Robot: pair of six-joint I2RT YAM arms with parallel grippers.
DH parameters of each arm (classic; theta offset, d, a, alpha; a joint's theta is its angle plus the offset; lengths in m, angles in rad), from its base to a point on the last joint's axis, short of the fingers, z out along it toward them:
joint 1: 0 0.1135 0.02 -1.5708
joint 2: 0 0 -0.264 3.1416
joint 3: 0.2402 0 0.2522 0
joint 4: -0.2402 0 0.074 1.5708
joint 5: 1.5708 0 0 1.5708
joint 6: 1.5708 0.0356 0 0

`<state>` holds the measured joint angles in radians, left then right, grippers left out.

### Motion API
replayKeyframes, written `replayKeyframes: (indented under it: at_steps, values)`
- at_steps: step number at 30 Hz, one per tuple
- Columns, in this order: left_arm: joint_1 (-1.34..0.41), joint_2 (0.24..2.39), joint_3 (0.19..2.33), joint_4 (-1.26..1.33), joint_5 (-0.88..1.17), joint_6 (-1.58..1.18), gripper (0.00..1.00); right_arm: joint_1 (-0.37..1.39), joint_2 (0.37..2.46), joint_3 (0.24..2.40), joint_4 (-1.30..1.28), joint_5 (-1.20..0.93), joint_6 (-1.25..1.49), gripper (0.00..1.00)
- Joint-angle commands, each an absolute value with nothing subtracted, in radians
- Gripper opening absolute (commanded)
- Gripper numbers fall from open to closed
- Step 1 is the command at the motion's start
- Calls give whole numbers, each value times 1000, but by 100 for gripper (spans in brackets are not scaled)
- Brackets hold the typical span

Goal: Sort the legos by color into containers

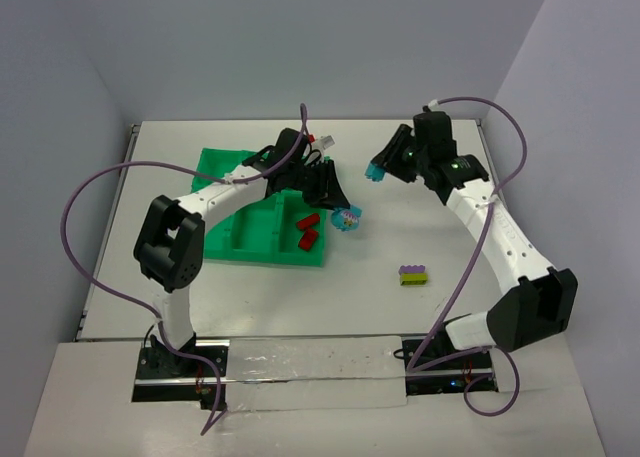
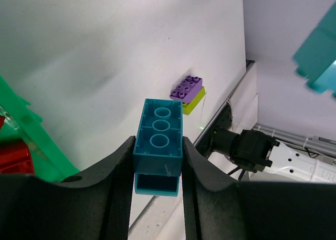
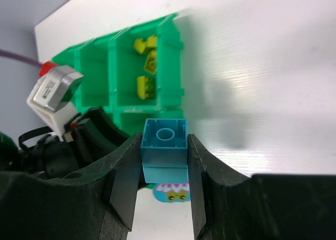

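Note:
My left gripper (image 1: 340,211) is shut on a cyan brick (image 2: 160,125) and holds it just past the right edge of the green tray (image 1: 222,163). That brick shows a printed face in the top view (image 1: 349,218) and the right wrist view (image 3: 173,193). My right gripper (image 1: 381,169) is shut on a second cyan brick (image 3: 164,136), raised above the table right of the tray. Two red bricks (image 1: 308,230) lie in the tray's near right compartment. Yellow-green bricks (image 3: 146,65) lie in a far compartment. A purple brick stacked on a yellow-green one (image 1: 412,275) stands on the table.
The two grippers are close together, about a hand's width apart above the table. The left arm lies across the tray and hides its middle compartments. The purple-and-green stack also shows in the left wrist view (image 2: 187,91). Walls close in behind and on both sides.

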<state>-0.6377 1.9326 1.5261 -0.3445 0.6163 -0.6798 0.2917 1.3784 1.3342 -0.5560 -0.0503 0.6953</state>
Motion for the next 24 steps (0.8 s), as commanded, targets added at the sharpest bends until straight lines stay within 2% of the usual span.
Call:
replayKeyframes:
  at_steps: [1,5,10,17,24]
  values:
    - [-650,1974,1632,-344,592,-669,0,228,1268,1316,-598,49,639,0]
    - [-675,2088,1749,-362,588,-675,0,201,1212,1261,-623,70,632,0]
    - [-685,2178,1799,-375,592,-690,0,193,1153,1216,-651,95,622,0]
    - [-685,2068,1802,-429,529,-654,0,192,1164,1177,-664,117,587,0]
    - [-624,1904,1828,-532,462,-629,0,192,1283,1087,-619,59,566,0]
